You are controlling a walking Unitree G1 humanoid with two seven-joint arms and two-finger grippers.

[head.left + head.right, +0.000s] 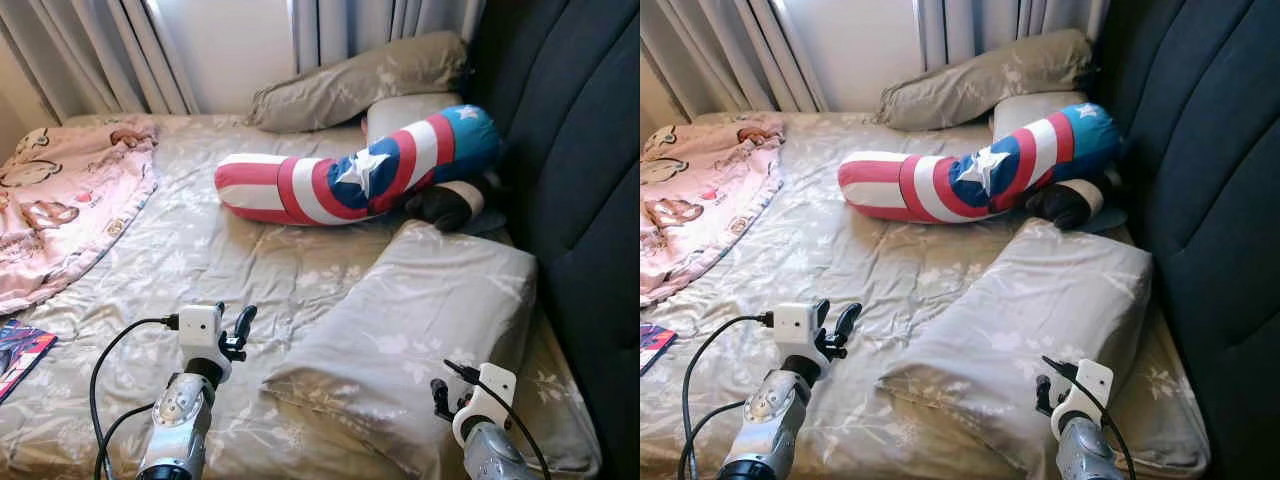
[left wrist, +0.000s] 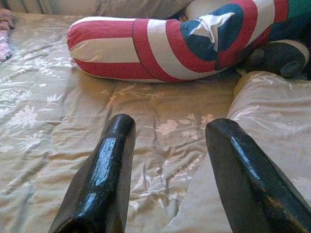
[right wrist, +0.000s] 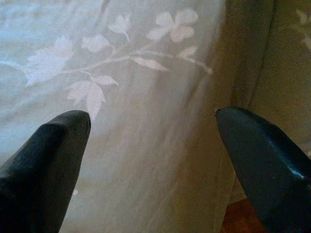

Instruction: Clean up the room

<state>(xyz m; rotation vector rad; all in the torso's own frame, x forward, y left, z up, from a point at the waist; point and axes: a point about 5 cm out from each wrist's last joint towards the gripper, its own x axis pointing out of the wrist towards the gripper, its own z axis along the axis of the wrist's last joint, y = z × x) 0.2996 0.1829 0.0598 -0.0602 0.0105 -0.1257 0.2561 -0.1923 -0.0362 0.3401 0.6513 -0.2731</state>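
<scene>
Magazine [image 1: 20, 350]: flat, glossy, bright-printed, lying at the bed's left edge; it looks stray and likely wants removing.
Pink blanket [image 1: 60, 205]: soft, cartoon-printed, bunched loosely over the left of the bed, unfolded, so probably part of the tidying.
Bed sheet [image 1: 200, 260]: olive-grey cotton with a pale flower print, wrinkled across the middle.
Left end effector [image 2: 167, 165]: fingers spread wide, holding nothing, hovering well above the sheet and aimed at the near pillow's left edge, seemingly to take hold of it.
Bolster [image 1: 350, 175]: long, plump, curved tube in red and white stripes with a blue patch and white star, lying crosswise toward the headboard.
Near pillow [image 1: 420, 340]: thick, rectangular, same floral cover, lying askew between the two arms, beside the headboard.
Right end effector [image 3: 153, 145]: fingers wide apart, empty, close against the pillow's right side, by its edge.
Far pillow [image 1: 350, 85]: slumped against the curtains.
Headboard [image 1: 580, 200]: dark, padded, upright panels.
</scene>
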